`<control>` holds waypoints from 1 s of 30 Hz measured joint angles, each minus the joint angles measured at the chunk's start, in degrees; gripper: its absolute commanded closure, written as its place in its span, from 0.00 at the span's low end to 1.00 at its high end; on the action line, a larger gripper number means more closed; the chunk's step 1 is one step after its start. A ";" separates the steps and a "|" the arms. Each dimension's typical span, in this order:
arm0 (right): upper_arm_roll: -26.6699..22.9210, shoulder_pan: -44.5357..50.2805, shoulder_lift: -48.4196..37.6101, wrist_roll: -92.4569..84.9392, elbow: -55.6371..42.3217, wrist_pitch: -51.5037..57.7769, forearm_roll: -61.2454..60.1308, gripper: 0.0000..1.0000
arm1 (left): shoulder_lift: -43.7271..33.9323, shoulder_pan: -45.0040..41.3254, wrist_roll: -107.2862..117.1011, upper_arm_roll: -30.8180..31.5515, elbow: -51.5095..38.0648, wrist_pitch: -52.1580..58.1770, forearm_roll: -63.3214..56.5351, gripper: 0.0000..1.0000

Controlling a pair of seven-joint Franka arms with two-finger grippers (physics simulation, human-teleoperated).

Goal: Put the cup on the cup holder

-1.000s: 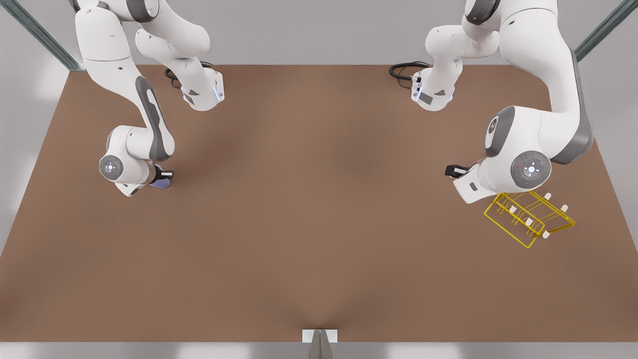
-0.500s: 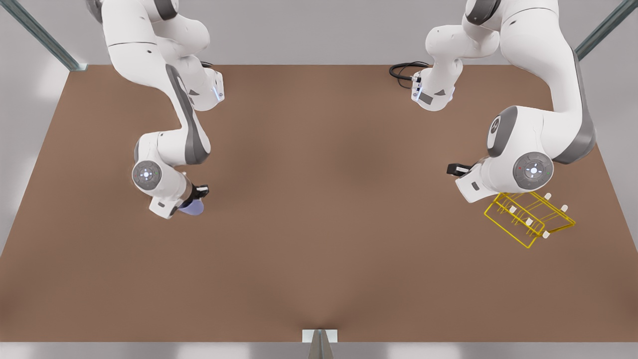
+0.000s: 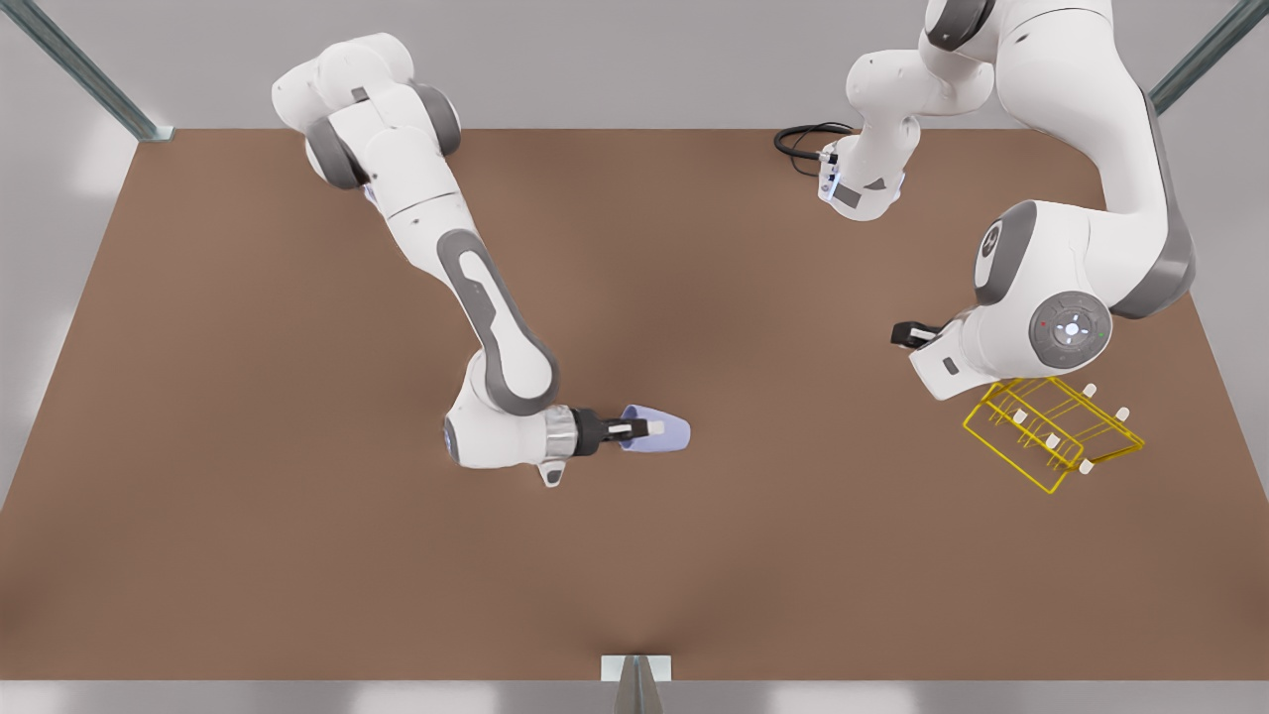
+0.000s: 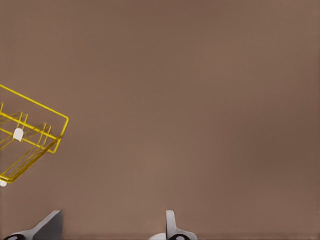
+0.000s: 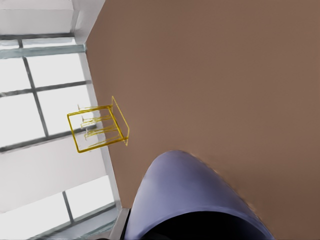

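A plain brown table (image 3: 634,555) fills the workspace, with grey walls behind it. The cup holder (image 3: 1051,431) stands on the table toward the front view's right and serves as the reference for all positions. The right gripper (image 3: 634,429) is well apart from the cup holder, near the table's centre, with its wrist turned level so that it points toward the cup holder. Its fingers are pinched on the cup (image 3: 656,433), which lies on its side in the grasp; the right wrist view shows the cup (image 5: 192,200) close to the camera with the cup holder (image 5: 98,125) far ahead. This sideways hold probably prepares the cup to slide over a white-capped prong. The left gripper (image 3: 907,335) waits just beside the cup holder, above its far corner; in the left wrist view its fingers (image 4: 171,225) are spread and hold nothing. The task is judged to be in transport, with placement not yet done.
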State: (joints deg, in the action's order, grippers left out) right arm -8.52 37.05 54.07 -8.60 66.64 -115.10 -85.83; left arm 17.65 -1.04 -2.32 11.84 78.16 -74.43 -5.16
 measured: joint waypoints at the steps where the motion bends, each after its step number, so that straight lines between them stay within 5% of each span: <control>1: 0.17 1.37 2.36 -0.77 -2.43 -0.48 -3.91 0.79 | 0.00 0.04 0.01 0.00 0.00 0.09 0.00 0.00; 14: 0.20 7.02 10.79 -12.05 -3.81 -3.96 -15.81 0.79 | 1.01 -4.25 7.90 0.04 -0.38 -3.02 0.96 0.00; 15: 0.21 7.05 10.87 -12.66 -3.79 -4.07 -15.83 0.20 | 1.48 -4.89 9.66 0.06 -0.23 -3.84 1.45 0.00; 16: 0.22 7.06 11.02 -13.22 -3.76 -4.26 -15.82 0.00 | 1.70 -5.62 11.43 0.09 0.03 -4.61 1.82 0.00; 30: 0.21 2.36 7.15 -18.41 2.10 -3.12 -8.43 0.00 | 4.50 -11.87 34.24 -0.09 3.81 -12.72 4.55 0.00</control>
State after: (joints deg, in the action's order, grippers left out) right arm -8.31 39.40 61.22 -27.01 68.74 -118.22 -94.26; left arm 22.14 -12.90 31.92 11.76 81.97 -87.15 -0.61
